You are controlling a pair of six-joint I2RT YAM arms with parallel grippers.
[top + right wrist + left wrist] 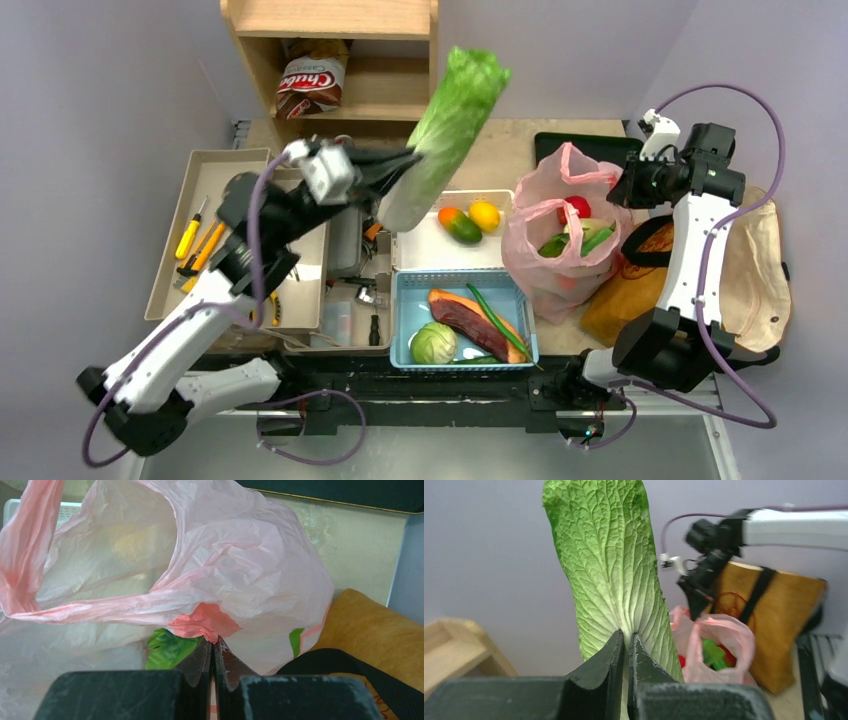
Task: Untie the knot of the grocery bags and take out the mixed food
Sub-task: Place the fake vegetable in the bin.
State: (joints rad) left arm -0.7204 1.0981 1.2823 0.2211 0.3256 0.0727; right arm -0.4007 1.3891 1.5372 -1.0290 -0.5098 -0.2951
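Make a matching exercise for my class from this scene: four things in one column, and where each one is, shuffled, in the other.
1 napa cabbage
2 pink bag
3 round green cabbage
4 Chubs bag

a on the wooden shelf
b in the blue basket
c held up by the left tool
d pinched by the right tool

Pairs: 1-c, 2-d, 3-b, 4-a

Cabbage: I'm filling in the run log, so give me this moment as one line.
left jaws: shut on cabbage, held aloft | right jaws: shut on pink bag rim | bag: untied, food inside
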